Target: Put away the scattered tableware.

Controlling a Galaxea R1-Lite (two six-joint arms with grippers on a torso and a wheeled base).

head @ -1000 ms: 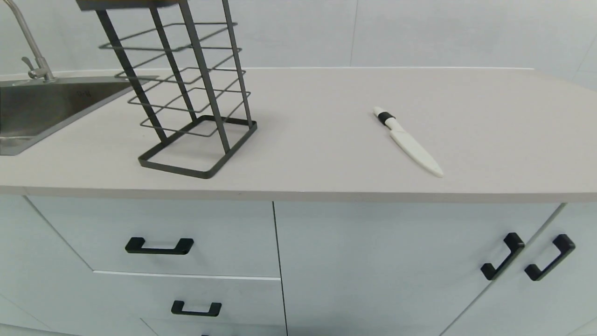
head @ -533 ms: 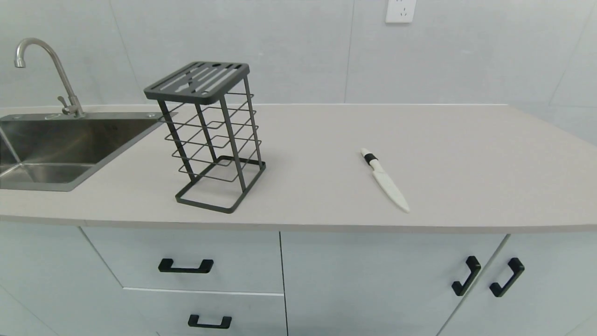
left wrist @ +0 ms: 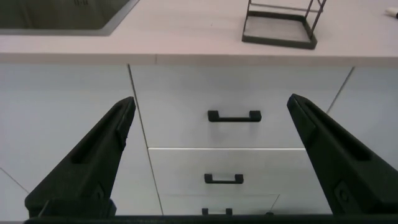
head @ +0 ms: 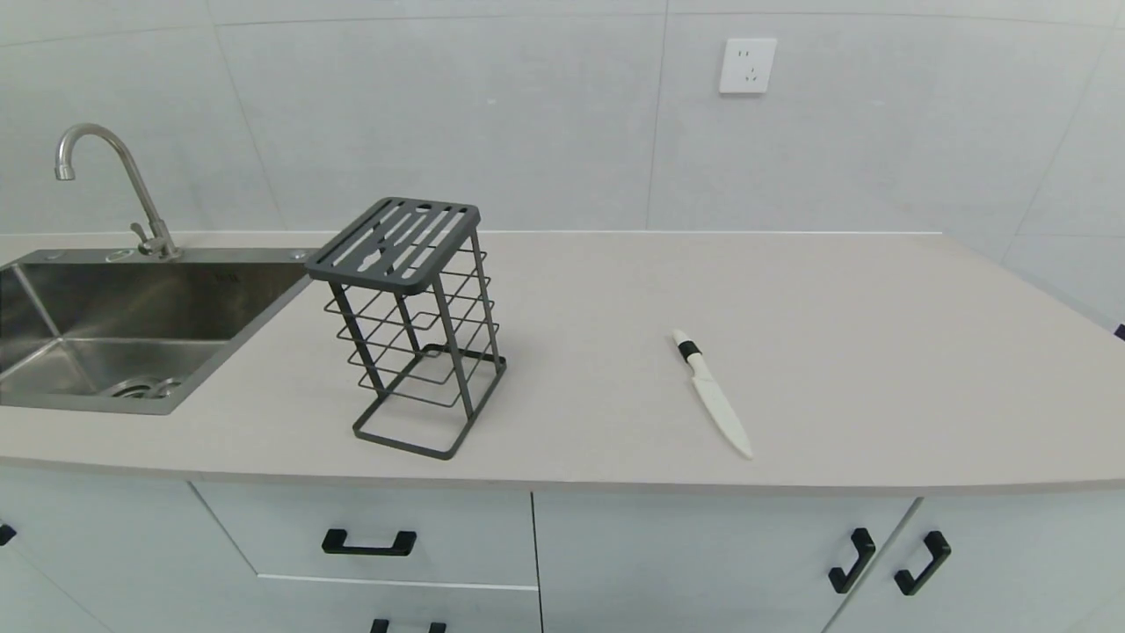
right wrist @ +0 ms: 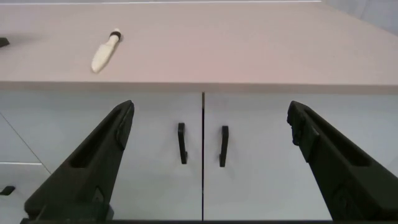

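Right gripper [right wrist: 209, 112] and left gripper [left wrist: 209, 106] spread wide above counter level, knife [right wrist: 106, 52] far-left of right one; head view adds sink [head: 202, 299].

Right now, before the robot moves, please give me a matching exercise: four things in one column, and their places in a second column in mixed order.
Things
1. knife
2. wire rack
3. sink
4. socket

Places
A. set into the counter at the robot's far left
B. lying flat on the counter's right half
C. on the wall above the counter
D. standing upright just right of the sink

Pairs: 1-B, 2-D, 3-A, 4-C
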